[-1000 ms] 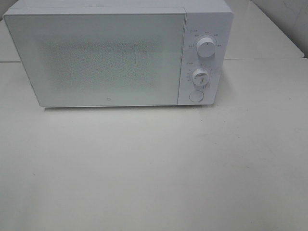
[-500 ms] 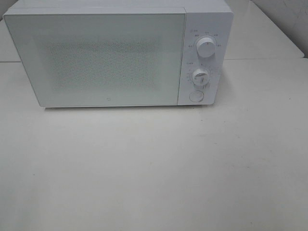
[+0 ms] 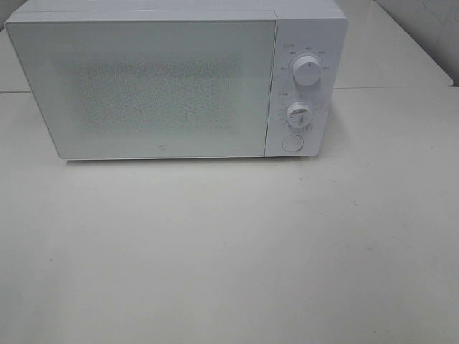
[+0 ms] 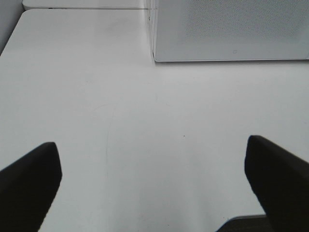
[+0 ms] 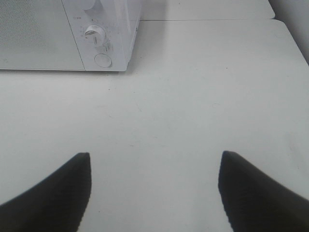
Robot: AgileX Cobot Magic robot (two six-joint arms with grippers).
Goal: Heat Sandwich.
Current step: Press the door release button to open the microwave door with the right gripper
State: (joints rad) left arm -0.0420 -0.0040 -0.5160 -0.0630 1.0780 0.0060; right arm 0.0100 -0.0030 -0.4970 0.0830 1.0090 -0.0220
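**No sandwich in sight, door shut**

L pincer [image 4: 149, 142]: jaws wide, nothing btwn them, over bare table [image 4: 96, 96] off the microwave [image 4: 231, 29] front-left corner. The microwave sits toward the table's far edge. Its door [image 3: 143, 86] is closed and frosted, so I can't see inside. Two knobs [image 3: 307, 72] and a round button [image 3: 291, 143] are on its right panel. R pincer [image 5: 154, 153]: jaws wide too, empty, nr that panel. The sandwich shows in no view, so its direction, long axis and nearer arm I can't tell. Prob. inside or off-frame. For the panel, R arm's nearer.
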